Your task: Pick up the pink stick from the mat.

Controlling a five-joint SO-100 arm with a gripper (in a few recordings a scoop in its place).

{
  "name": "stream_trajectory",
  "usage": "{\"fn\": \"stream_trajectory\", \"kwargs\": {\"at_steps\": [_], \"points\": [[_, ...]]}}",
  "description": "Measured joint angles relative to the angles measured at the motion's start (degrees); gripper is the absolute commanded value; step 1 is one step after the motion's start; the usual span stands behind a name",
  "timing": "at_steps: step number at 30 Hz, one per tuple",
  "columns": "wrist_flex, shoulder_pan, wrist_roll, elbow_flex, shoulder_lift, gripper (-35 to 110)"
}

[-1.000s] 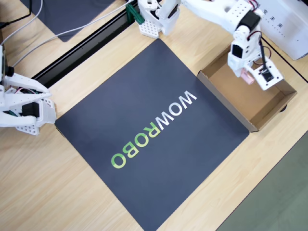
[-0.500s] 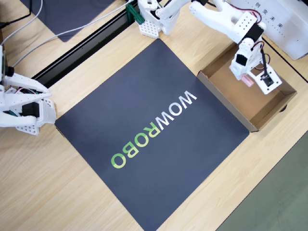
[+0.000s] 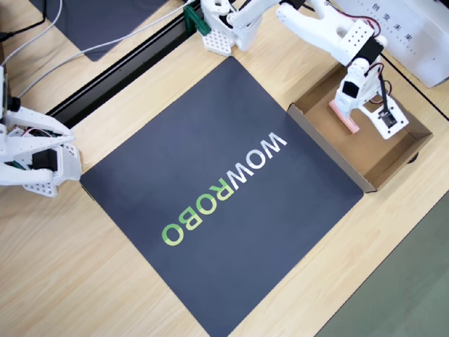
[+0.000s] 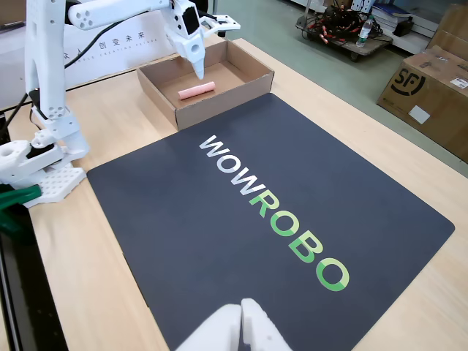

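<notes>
Overhead view: my gripper (image 3: 354,105) hangs over the cardboard box (image 3: 393,165) at the right of the mat (image 3: 210,140). The pink stick (image 3: 344,116) lies on the box floor near the box's upper left wall, not on the mat. From above the arm's body covers the fingers, so I cannot judge the jaw gap here. Count: one stick, one box, one lettered mat, bare of loose items.

Fixed view: the gripper (image 4: 201,51) is spread open and empty; one tapered finger (image 4: 197,67) points down just above the pink stick (image 4: 197,91), the other juts out sideways above. The stick rests flat on the floor of the cardboard box (image 4: 219,99), roughly parallel to the front wall. The mat (image 4: 183,219) lies in front, well apart from the stick.

Risks, my judgement: the stick is already in the box, so any descent could nudge it and roll it toward a wall. On retreat, the outstretched finger could clip the box rim and shift the box, since the box looks light.
</notes>
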Motion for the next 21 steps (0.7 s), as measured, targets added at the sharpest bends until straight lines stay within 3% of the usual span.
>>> {"fn": "stream_trajectory", "kwargs": {"at_steps": [4, 9, 21], "points": [[0.00, -0.09, 0.00, 0.00, 0.00, 37], [0.00, -0.18, 0.00, 0.00, 0.00, 0], [0.00, 0.97, 0.26, 0.00, 1.32, 0]]}}
